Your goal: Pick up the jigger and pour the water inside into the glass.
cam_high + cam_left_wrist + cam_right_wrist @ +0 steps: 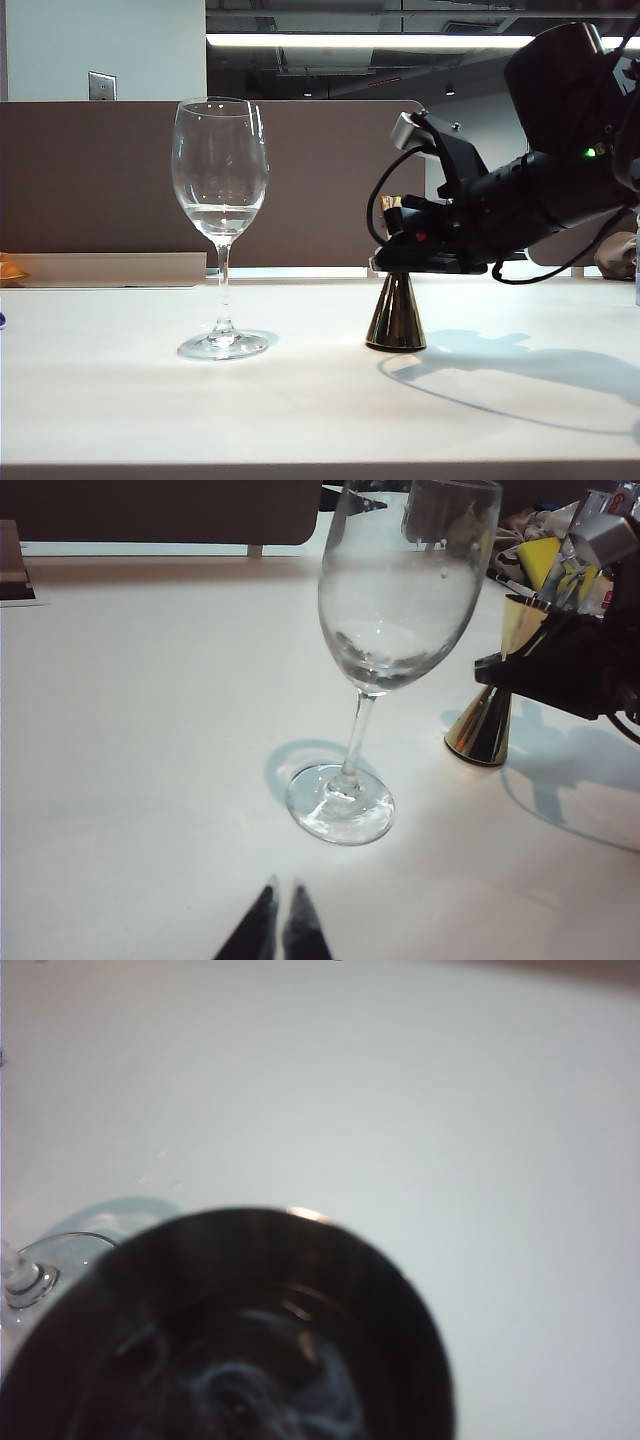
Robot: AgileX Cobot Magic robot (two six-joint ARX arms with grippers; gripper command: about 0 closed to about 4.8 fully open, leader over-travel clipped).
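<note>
The glass (pixel 220 170) stands upright on the white table, left of the jigger, with a little clear liquid low in its bowl. The gold jigger (pixel 396 315) stands on its lower cone to the right. My right gripper (pixel 395 262) reaches in level from the right, its black fingers around the jigger's waist; how tightly they close is hidden. The left wrist view shows the glass (pixel 400 600), the jigger (pixel 483 730) and that gripper (pixel 515 670). The jigger's dark mouth (pixel 250 1330) fills the lower left of the right wrist view; water inside cannot be made out. My left gripper (pixel 283 892) is shut, short of the glass's foot.
A brown partition (pixel 100 180) runs behind the table. An orange object (pixel 8 270) sits at the far left edge. Yellow clutter (pixel 545 560) lies beyond the jigger. The table's front edge (pixel 320 465) is near the camera.
</note>
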